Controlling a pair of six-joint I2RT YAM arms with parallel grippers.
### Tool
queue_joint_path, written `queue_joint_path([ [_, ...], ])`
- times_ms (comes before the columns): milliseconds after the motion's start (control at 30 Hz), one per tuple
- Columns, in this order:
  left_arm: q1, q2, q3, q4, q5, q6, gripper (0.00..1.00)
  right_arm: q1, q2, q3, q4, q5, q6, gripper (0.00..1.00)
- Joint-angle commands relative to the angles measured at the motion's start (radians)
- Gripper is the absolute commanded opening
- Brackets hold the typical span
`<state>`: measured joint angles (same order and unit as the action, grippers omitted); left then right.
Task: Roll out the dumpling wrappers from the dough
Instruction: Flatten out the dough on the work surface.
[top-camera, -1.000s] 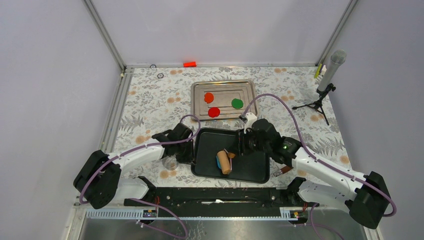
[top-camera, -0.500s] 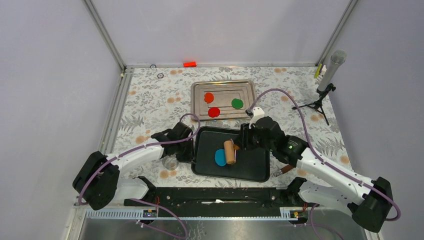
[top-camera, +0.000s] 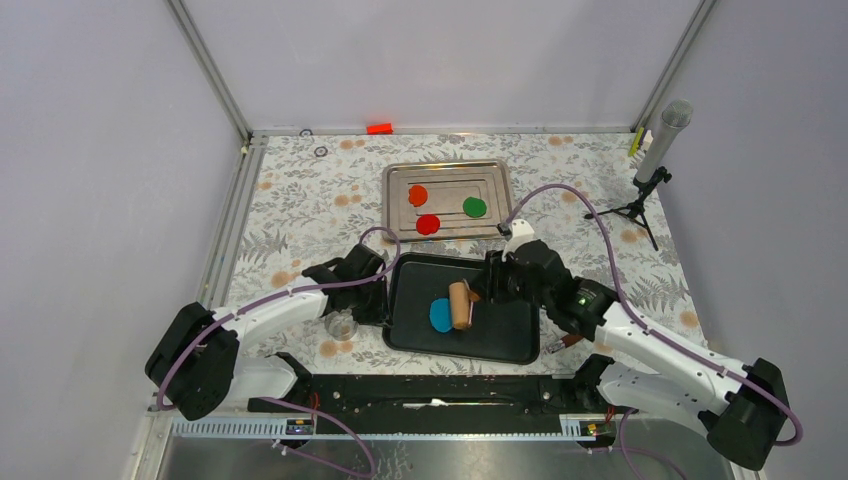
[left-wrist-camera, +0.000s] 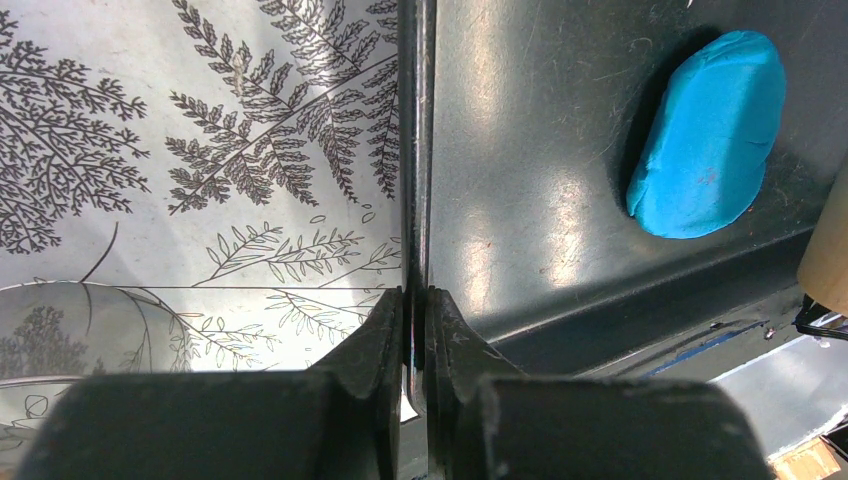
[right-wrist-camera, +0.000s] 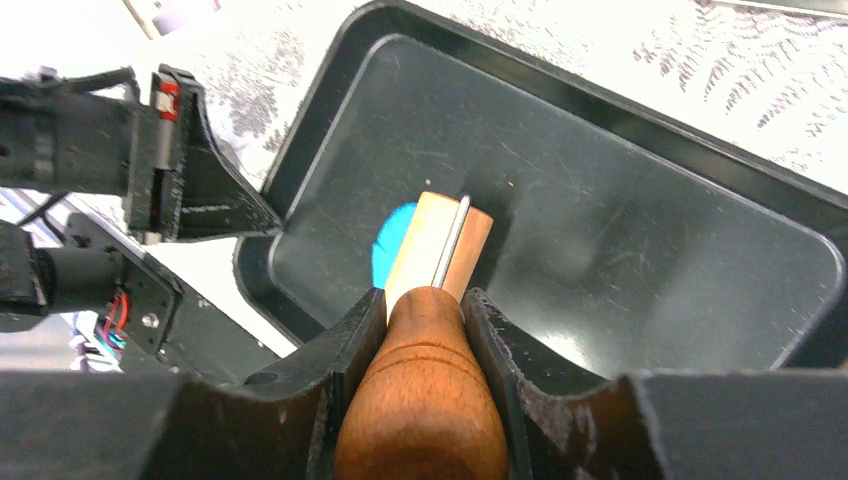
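Observation:
The blue dough (top-camera: 439, 315) lies as a thick oval pad in the black tray (top-camera: 500, 340). In the left wrist view the dough (left-wrist-camera: 710, 135) shows smooth and rounded. A wooden roller (top-camera: 461, 304) is held in the air just right of it, its barrel (right-wrist-camera: 440, 250) covering part of the dough (right-wrist-camera: 395, 245). My right gripper (right-wrist-camera: 425, 300) is shut on the roller's dark wooden handle (right-wrist-camera: 425, 390). My left gripper (left-wrist-camera: 415, 300) is shut on the black tray's left rim (left-wrist-camera: 416, 150). Orange (top-camera: 418, 194), red (top-camera: 428, 224) and green (top-camera: 474, 207) dumpling wrappers lie on the metal tray (top-camera: 395, 175) behind.
A small clear cup (top-camera: 342, 325) stands left of the black tray beside my left arm. A brown-handled tool (top-camera: 565, 341) lies at the tray's right front corner. A microphone on a tripod (top-camera: 655, 150) stands at the back right.
The right gripper drew the roller back and to the right off the dough, which now shows as a round blue pad to its left. The left gripper has not moved.

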<state>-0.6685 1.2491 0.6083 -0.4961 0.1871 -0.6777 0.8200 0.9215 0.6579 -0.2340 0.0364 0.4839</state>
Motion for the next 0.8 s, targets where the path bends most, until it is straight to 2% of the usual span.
queue_joint_path([
  [0,0.004,-0.031,0.043,0.043,0.006,-0.012,0.0,0.002,0.034,0.028,0.167,-0.031,0.062,0.0],
  [167,0.005,-0.06,0.058,0.023,-0.008,-0.034,0.0,0.002,0.042,0.046,0.2,0.002,0.074,0.0],
  [367,0.005,-0.108,0.132,-0.063,-0.033,-0.042,0.43,0.002,0.032,0.11,0.185,-0.01,0.043,0.0],
  [500,0.006,-0.162,0.201,-0.133,-0.066,-0.032,0.64,0.002,0.016,0.152,0.153,-0.01,0.004,0.0],
  [567,0.006,-0.191,0.235,-0.164,-0.079,-0.028,0.67,0.002,0.008,0.164,0.147,-0.012,-0.008,0.0],
  [700,0.011,-0.266,0.282,-0.174,-0.065,-0.037,0.67,0.0,-0.024,0.146,0.217,-0.062,0.012,0.0],
  [767,0.019,-0.319,0.283,-0.138,-0.028,-0.054,0.77,-0.014,-0.038,0.134,0.287,-0.101,0.046,0.0],
])
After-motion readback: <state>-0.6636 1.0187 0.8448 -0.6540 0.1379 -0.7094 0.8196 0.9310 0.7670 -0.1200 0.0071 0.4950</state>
